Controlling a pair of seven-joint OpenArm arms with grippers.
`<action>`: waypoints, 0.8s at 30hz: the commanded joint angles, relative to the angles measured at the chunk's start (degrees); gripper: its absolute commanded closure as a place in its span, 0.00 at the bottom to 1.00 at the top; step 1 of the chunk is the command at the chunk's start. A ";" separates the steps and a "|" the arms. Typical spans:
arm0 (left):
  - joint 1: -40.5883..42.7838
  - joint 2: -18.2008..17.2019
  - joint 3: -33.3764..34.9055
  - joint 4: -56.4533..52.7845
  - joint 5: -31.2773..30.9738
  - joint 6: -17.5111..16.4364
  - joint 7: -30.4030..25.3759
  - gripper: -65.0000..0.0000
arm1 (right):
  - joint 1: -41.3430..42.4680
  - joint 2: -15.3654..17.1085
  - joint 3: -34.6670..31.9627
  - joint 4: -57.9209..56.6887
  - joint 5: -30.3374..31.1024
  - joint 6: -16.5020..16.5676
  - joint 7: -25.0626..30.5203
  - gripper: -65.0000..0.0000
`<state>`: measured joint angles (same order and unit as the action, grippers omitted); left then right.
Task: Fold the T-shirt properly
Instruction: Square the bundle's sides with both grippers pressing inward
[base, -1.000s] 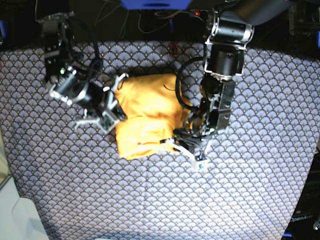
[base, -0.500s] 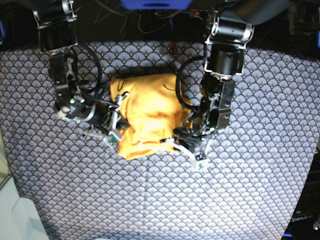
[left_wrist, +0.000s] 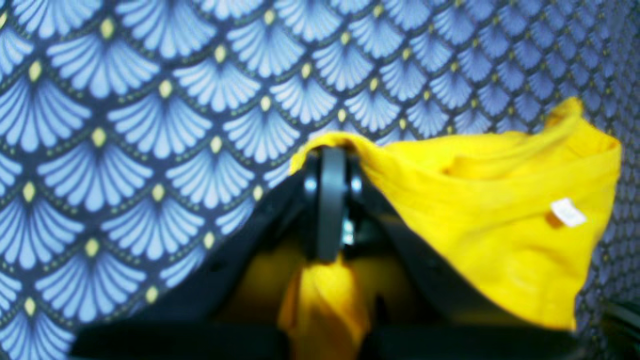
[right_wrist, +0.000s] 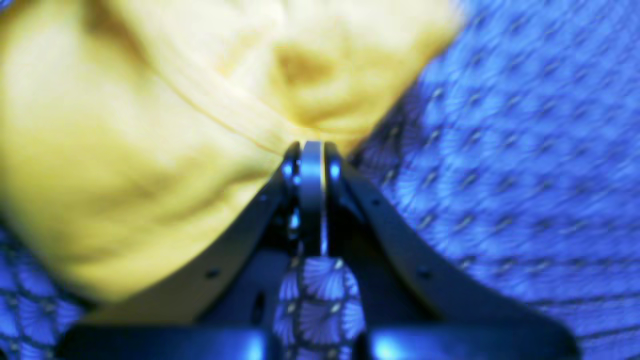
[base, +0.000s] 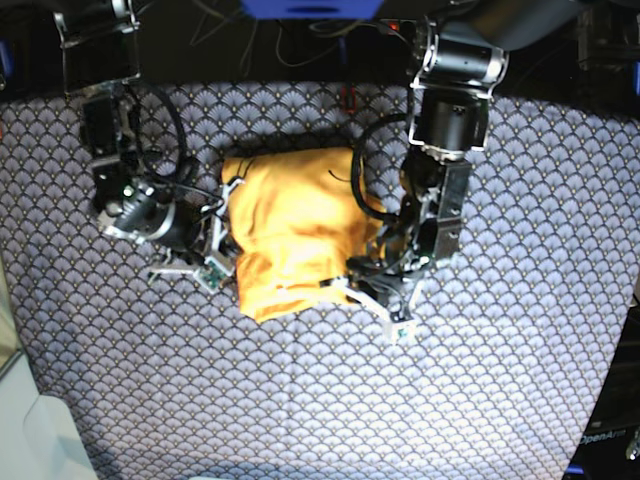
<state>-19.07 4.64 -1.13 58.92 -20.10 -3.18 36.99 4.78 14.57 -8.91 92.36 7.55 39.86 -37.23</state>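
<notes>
T-shirt (base: 290, 232), orange-yellow and bunched, lies mid-counter on the navy fan-patterned cloth (base: 500, 380). Left pincer (left_wrist: 327, 165) is clenched on a fold at its right near edge. Right pincer (right_wrist: 311, 150) is clenched on its left edge.

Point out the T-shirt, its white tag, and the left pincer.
T-shirt (base: 295, 235): base view, middle of the folded orange-yellow bundle.
White tag (left_wrist: 567, 212): left wrist view, centre of the small label.
Left pincer (left_wrist: 332, 165): left wrist view, closed tips pinching the shirt's edge.
</notes>
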 joint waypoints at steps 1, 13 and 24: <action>-1.81 0.23 0.03 1.17 -0.69 -0.64 -1.08 1.00 | 0.72 0.33 0.77 4.04 0.84 0.14 0.27 1.00; -0.84 0.23 0.03 6.71 -0.61 -0.29 -0.99 1.00 | -12.47 -6.96 0.16 16.61 1.11 0.14 -2.81 1.00; -0.84 0.23 0.03 6.62 -0.43 -0.29 -0.99 1.00 | -13.17 -9.69 -6.17 8.87 1.11 0.14 -0.44 1.00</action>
<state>-18.26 4.60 -1.06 64.60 -19.94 -3.01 37.19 -9.15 5.02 -15.22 100.33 7.92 40.03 -38.81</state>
